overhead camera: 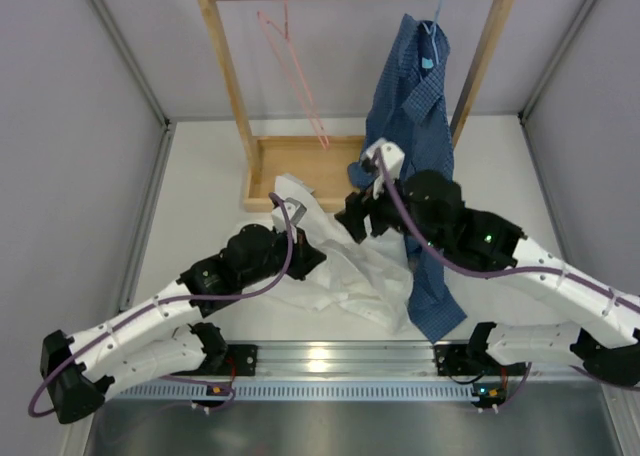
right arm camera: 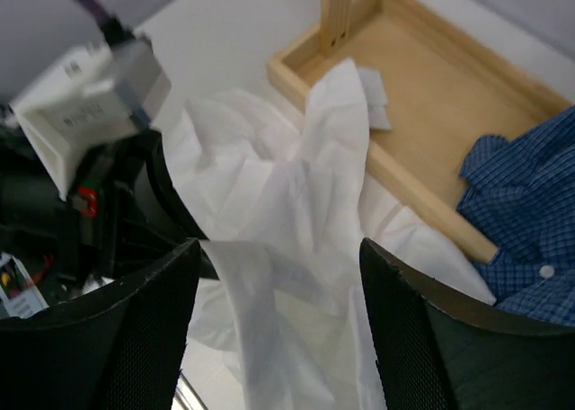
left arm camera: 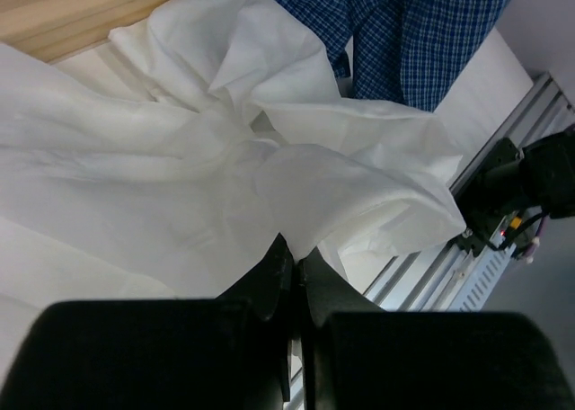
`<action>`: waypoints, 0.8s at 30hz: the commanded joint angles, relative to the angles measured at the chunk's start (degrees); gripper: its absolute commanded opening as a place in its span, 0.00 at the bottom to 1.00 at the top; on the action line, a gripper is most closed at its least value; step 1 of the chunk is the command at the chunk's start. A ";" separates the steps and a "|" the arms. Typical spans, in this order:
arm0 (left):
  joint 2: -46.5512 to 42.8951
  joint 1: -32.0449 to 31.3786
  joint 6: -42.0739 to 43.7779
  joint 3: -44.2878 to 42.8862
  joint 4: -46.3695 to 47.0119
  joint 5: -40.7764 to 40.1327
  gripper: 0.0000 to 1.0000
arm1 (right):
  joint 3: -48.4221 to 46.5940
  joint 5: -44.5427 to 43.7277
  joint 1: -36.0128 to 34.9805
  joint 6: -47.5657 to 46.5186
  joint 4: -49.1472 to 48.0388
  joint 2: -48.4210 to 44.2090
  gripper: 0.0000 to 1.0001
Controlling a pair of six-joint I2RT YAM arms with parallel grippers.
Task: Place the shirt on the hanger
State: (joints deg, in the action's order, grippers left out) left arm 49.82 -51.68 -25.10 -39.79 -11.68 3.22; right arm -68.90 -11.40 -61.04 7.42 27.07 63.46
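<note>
Right now the shirt (overhead camera: 340,266) lies crumpled on the bench (overhead camera: 195,206), between the two arms and in front of the wooden rack (overhead camera: 222,76). One corner of it is draped over the lip of the rack's tray (overhead camera: 262,181).

The hanger (overhead camera: 295,66) hangs by its hook from the top rail, well apart from the shirt and turned edge-on to the top camera. Beside it on the same rail, a light blue hanger (overhead camera: 432,36) carries a dark blue checked shirt (overhead camera: 415,126). That shirt's long tail falls down to the bench, touches the white cloth's right side and passes under the right arm.

From the left wrist we see the left claw (left arm camera: 295,253) with its fingers pressed together and white folds at their tips. We cannot tell whether any cloth is pinched between them.

The right claw (right arm camera: 278,248) stands with its fingers wide apart above the shirt (right arm camera: 296,194), and a raised ridge of cloth runs up between them. The left arm's wrist camera box (right arm camera: 85,113) sits just beside it. Both claws crowd the same heap, and the checked shirt's tail lies against its right side.
</note>
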 commanded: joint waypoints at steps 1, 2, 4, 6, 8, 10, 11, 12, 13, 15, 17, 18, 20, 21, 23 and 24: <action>-3.75 -0.17 -8.28 2.17 3.51 -6.64 0.00 | -12.10 2.34 4.68 -2.67 0.43 1.30 0.69; -4.29 -0.17 -8.99 2.61 3.42 -7.87 0.00 | -17.87 2.87 7.05 -3.02 2.53 4.79 0.69; -5.52 -0.17 -10.31 3.66 3.42 -10.60 0.00 | -23.88 4.19 9.08 -3.90 4.56 9.03 0.69; -5.88 -0.17 -10.67 4.19 3.51 -11.13 0.00 | -32.06 4.02 11.11 -4.34 7.10 14.90 0.69; -5.70 -0.09 -10.67 4.63 3.60 -10.87 0.00 | -36.97 4.02 12.42 -4.69 7.12 19.39 0.69; -5.27 -0.17 -10.58 4.72 3.51 -10.52 0.00 | -40.24 5.59 13.22 -5.31 7.21 22.39 0.68; -4.91 -0.17 -10.41 4.81 3.51 -10.34 0.00 | -43.56 6.12 13.92 -5.31 7.38 25.28 0.66; -4.30 -0.17 -10.23 4.72 3.60 -10.08 0.00 | -45.60 7.00 14.19 -5.31 7.73 26.79 0.65; -3.86 -0.17 -9.97 4.81 3.60 -9.56 0.00 | -47.62 7.53 14.36 -5.49 8.87 28.54 0.63; -3.07 -0.17 -9.79 4.98 3.60 -9.12 0.00 | -53.68 8.14 14.89 -5.84 10.10 33.12 0.62; -2.63 -0.09 -9.44 5.68 4.12 -7.80 0.00 | -57.29 6.40 15.15 -6.89 10.55 37.15 0.59; -2.28 -0.17 -9.61 5.86 4.21 -7.45 0.00 | -58.35 5.78 15.50 -6.98 10.46 38.48 0.57; -2.27 -0.17 -9.96 6.39 4.56 -6.22 0.00 | -61.16 5.07 16.29 -6.89 10.55 41.72 0.52; -2.36 -0.17 -10.05 6.91 4.48 -6.04 0.00 | -61.87 4.37 16.56 -6.98 10.46 42.53 0.50; -3.32 -0.17 -9.88 7.36 4.47 -5.69 0.00 | -63.46 3.93 17.00 -6.98 10.55 43.85 0.44; -3.76 -0.17 -9.88 7.79 4.39 -5.60 0.00 | -63.63 3.84 17.09 -6.89 10.46 44.03 0.42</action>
State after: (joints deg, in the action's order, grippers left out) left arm 47.42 -51.68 -34.61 -32.97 -10.33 -3.84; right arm -128.16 -6.24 -45.19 1.23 36.97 107.57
